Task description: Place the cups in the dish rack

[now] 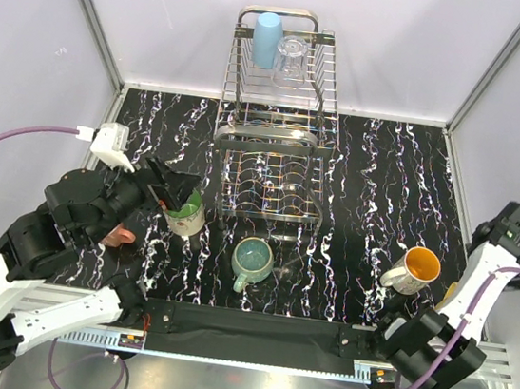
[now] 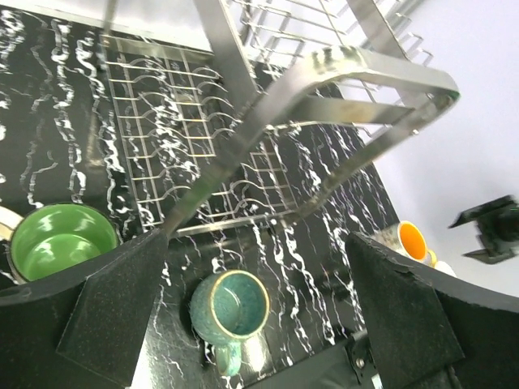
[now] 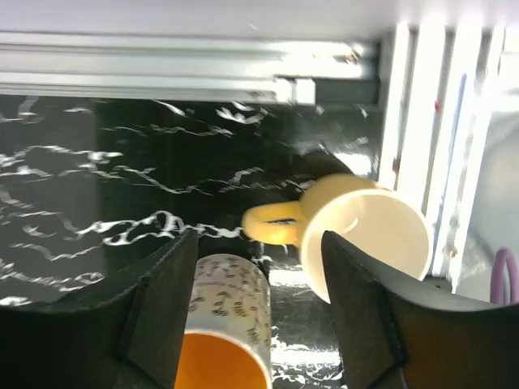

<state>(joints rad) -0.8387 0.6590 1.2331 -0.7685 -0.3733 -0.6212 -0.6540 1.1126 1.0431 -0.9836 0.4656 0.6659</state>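
Observation:
The chrome dish rack (image 1: 272,140) stands at the back centre, with a light blue tumbler (image 1: 266,38) and a clear glass (image 1: 290,59) in its upper basket. My left gripper (image 1: 170,192) is open and empty beside the cream mug with a green inside (image 1: 184,211). In the left wrist view the left gripper (image 2: 255,324) frames the teal mug (image 2: 229,308), with the green-inside mug (image 2: 57,239) at its left. A salmon-pink cup (image 1: 120,235) is partly hidden under the left arm. My right gripper (image 3: 258,243) is open, well above the table to the right of the orange-inside mug (image 3: 223,356), with a yellow mug (image 3: 365,235) beyond.
The teal mug (image 1: 252,261) and the orange-inside mug (image 1: 411,269) stand upright in front of the rack. The rack's frame (image 2: 340,73) looms close over the left wrist. Aluminium rails (image 3: 422,121) mark the table's near right corner. Walls enclose three sides.

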